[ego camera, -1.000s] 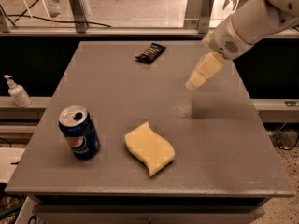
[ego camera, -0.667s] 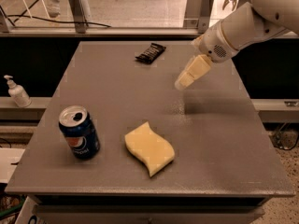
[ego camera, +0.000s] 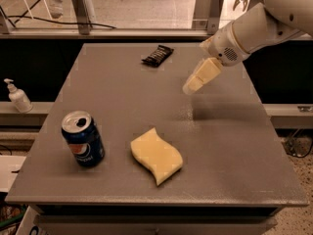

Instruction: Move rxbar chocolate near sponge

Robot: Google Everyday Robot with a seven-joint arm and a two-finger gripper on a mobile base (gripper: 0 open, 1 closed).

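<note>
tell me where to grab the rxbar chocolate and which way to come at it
Take the rxbar chocolate at its middle, across its narrow width, from straight above. It lies flat on the table with its long axis slanting, likely too thin for a side approach. The gripper hovers to its right, nearer the camera.

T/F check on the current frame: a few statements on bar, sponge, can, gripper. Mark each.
1. The rxbar chocolate lies near the far edge of the table, well apart from the sponge. True.
2. The gripper holds the bar. False: the bar lies on the table, and the gripper hangs over the table to the right of it.
3. The blue soda can stands upright, left of the sponge. True.
4. The sponge rests on top of the can. False: it lies flat on the table beside the can, not touching it.
</note>
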